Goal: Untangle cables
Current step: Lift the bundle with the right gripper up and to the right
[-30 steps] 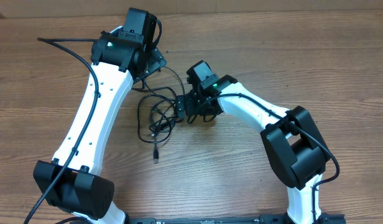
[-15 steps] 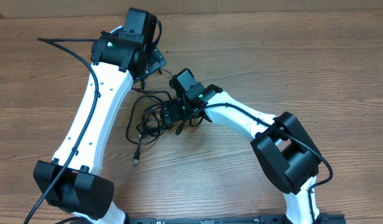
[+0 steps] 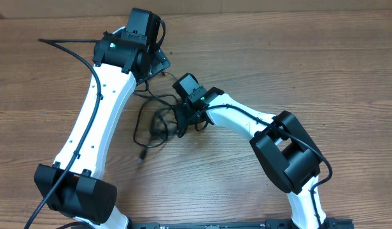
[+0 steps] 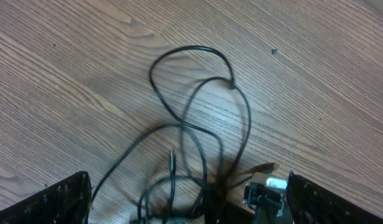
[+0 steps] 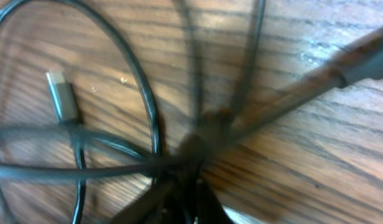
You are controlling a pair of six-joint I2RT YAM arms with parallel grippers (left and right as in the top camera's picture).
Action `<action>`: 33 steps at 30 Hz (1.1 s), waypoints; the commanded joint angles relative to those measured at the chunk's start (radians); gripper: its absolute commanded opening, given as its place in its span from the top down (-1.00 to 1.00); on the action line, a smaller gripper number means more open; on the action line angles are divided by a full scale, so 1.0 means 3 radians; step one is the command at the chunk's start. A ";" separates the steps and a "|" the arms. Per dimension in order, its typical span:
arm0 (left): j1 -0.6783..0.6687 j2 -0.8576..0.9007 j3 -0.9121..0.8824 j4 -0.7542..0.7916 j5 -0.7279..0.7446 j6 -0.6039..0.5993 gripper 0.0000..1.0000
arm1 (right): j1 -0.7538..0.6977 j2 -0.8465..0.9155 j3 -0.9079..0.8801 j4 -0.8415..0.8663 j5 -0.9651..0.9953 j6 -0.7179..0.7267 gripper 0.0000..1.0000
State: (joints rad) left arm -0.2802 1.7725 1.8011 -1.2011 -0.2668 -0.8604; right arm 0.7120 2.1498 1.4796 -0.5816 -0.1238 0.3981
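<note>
The cables point(image 3: 153, 124) lie as a tangle of thin black cords on the wooden table, between the two arms. One loose plug end point(image 3: 142, 154) points toward the front. My right gripper point(image 3: 183, 119) sits at the tangle's right side. In the right wrist view the right gripper point(image 5: 193, 190) is shut on a bunch of cords that meet at its tip, and a silver plug point(image 5: 61, 96) lies to the left. My left gripper point(image 4: 186, 185) stands open above the far part of the tangle, with cable loops point(image 4: 191, 53) spread in front of it. Nothing is gripped between its fingers.
The left arm's thick black wire point(image 3: 62, 46) runs off to the far left. The right arm's elbow point(image 3: 288, 152) fills the near right. Part of the right gripper's head point(image 4: 266, 186) shows next to my left gripper's right finger.
My right gripper moved left into the tangle, pushing the cords left, and shut on them. The left arm stayed still and open.
</note>
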 commanded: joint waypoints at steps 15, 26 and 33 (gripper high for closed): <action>0.0003 -0.0090 0.0003 -0.0006 -0.0069 0.0039 -1.00 | -0.0337 -0.0801 0.0403 -0.0921 0.0014 -0.0008 0.93; 0.0003 -0.0090 0.0003 -0.0006 -0.0069 0.0039 -1.00 | -0.1106 -0.1442 0.0478 -0.0974 -0.0646 0.0161 0.92; 0.0003 -0.0090 0.0003 -0.0006 -0.0069 0.0039 -0.99 | -0.1728 -0.1443 0.0478 -0.0894 -0.1564 0.0458 0.93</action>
State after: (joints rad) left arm -0.2802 1.7729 1.8011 -1.2015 -0.2668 -0.8604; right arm 0.2462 1.7306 1.6009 -0.8726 -0.4141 0.4812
